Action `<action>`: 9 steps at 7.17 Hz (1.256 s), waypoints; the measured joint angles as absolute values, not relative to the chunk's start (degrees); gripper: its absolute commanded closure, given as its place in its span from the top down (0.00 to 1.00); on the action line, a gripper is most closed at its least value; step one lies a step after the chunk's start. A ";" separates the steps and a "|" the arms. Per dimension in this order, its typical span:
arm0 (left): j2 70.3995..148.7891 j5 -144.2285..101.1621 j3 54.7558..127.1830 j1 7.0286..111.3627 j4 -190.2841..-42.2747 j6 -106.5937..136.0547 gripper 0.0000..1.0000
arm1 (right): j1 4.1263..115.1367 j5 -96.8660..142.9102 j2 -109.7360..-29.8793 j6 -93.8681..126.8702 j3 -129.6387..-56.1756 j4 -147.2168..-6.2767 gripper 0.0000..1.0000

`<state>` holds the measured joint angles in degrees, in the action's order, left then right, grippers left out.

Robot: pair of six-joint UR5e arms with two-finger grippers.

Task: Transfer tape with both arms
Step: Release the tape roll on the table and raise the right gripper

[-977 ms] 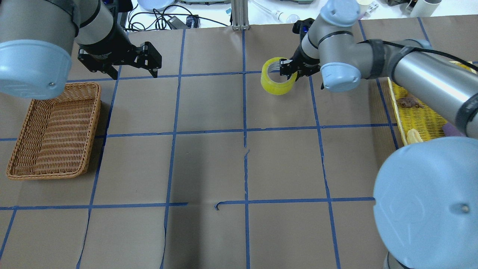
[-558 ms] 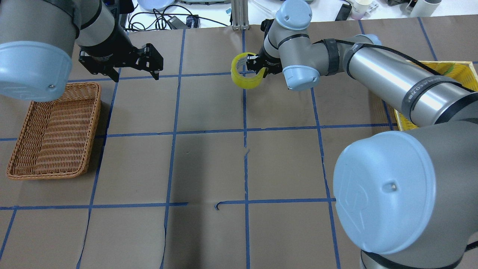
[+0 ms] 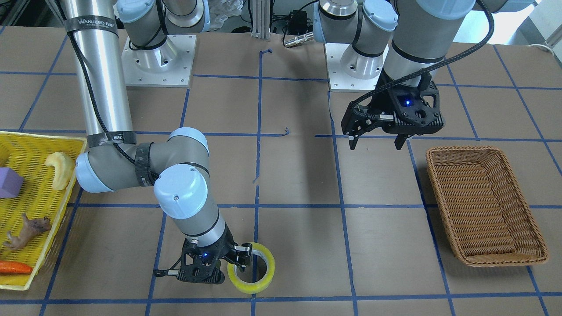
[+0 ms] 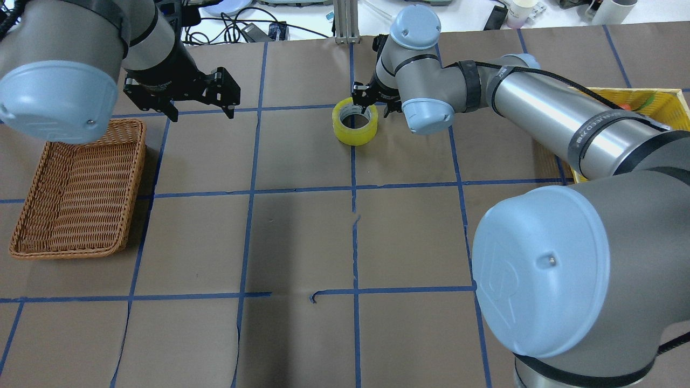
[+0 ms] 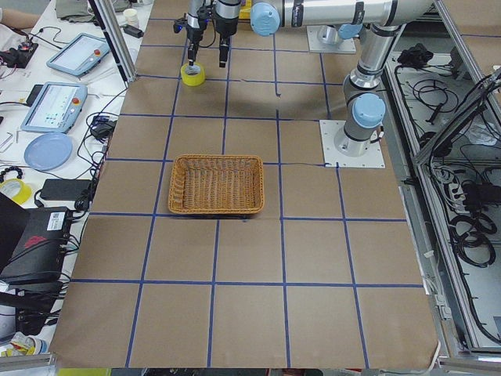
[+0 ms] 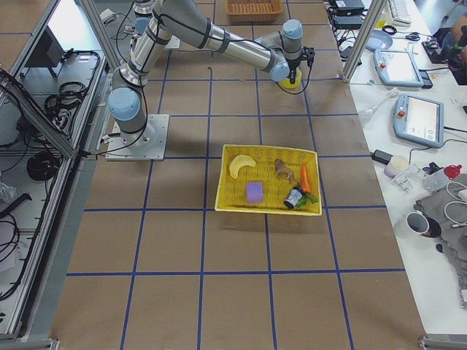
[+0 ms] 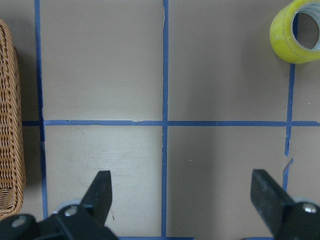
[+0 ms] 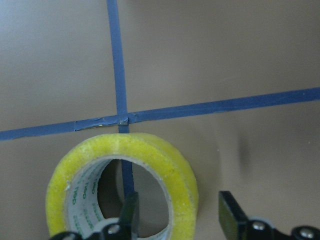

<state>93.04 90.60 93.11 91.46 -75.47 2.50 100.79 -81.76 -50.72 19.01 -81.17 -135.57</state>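
Tape [image 4: 353, 137] lying flat on brown table [image 4: 302, 242], far middle, right on crossing of blue grid lines. Right gripper [image 4: 371, 108] low over it, fingers parted — one tip inside ring, other outside, roll's wall between them. Wrist view shows small gap on either side, so not pinching. Left gripper [image 4: 202, 110] hanging above table just beside far corner of wicker basket [image 4: 64, 252] — claw spread wide. Tape well apart from basket.
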 measured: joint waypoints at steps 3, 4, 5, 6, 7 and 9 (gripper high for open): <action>93.97 90.90 93.71 91.33 -75.39 2.65 1.00 | 100.38 -82.54 -58.49 18.88 -80.64 -128.53 1.00; 94.61 90.38 93.59 91.05 -74.65 2.71 1.00 | 100.14 -83.49 -62.88 18.69 -80.44 -122.84 1.00; 95.30 89.73 93.47 91.07 -73.21 2.78 1.00 | 99.76 -84.44 -67.89 18.36 -80.36 -115.62 1.00; 96.28 89.65 93.37 91.30 -71.33 2.85 1.00 | 99.35 -85.38 -73.12 18.03 -80.37 -107.41 1.00; 97.74 89.82 93.28 91.70 -69.43 2.86 1.00 | 98.98 -86.29 -78.12 17.53 -80.47 -99.63 1.00; 102.68 90.21 92.87 93.85 -61.26 3.61 1.00 | 98.75 -86.72 -83.21 16.27 -81.01 -89.72 1.00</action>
<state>102.68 90.21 92.87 93.85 -61.26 3.61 98.75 -86.72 -83.21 16.27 -81.01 -89.72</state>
